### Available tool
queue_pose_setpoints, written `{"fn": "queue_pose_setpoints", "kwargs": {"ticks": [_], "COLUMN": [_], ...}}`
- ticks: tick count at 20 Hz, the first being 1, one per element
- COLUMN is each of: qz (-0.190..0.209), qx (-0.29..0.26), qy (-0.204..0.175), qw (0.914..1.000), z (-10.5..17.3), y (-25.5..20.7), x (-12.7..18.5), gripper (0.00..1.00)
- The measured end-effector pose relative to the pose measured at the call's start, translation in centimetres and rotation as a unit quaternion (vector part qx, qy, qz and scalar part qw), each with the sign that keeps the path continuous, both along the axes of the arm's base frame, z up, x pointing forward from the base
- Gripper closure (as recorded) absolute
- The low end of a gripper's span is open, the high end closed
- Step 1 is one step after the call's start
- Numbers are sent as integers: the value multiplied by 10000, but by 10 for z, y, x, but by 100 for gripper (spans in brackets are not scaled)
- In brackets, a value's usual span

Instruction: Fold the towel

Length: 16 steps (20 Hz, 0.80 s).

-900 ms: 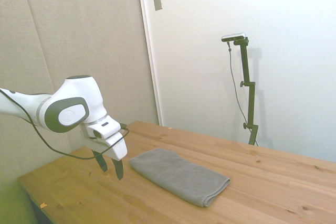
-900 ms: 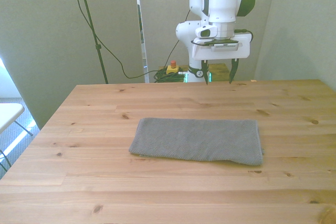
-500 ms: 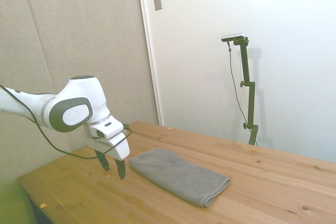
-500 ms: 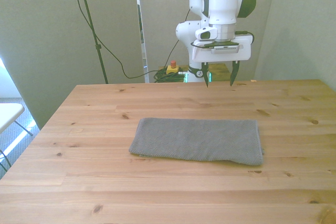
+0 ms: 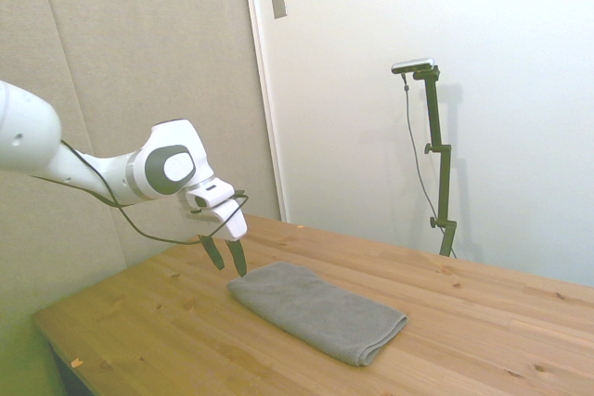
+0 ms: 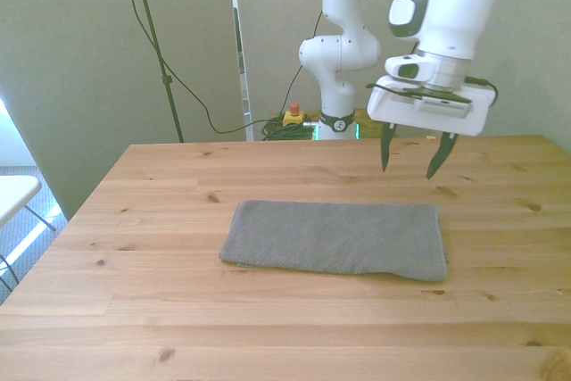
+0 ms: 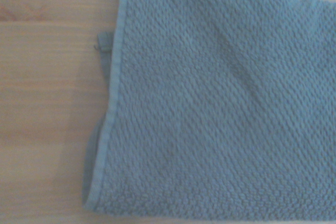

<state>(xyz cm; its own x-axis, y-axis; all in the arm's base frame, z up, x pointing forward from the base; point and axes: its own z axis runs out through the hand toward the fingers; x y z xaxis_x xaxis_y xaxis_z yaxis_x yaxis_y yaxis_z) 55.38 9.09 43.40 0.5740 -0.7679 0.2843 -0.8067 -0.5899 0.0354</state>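
The white arm's gripper (image 6: 412, 153), fingers spread and empty, hangs above the far right end of the folded grey terry-cloth towel (image 6: 335, 237); the towel lies flat on the wooden desk (image 6: 161, 310).

I saw the grey terry towel (image 6: 335, 238) lying flat near the middle of the wooden table (image 6: 268, 327), folded into a long, thick rectangle, its layered hemmed edge (image 7: 107, 124) showing at one short end.

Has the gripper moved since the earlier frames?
Yes. The open gripper has swung toward the front view's right and nearer the towel, now hovering above the towel's right end without touching it.
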Motion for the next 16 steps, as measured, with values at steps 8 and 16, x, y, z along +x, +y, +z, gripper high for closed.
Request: {"fn": "queue_pose_setpoints", "kwargs": {"ticks": [8,16], "qz": [-348,-463], "qx": [-1139,-1599], "qy": [179,400], "qw": [9927,9852], "z": [-22,-57], "y": [85,112], "x": [57,97], "gripper": [0,0]}}
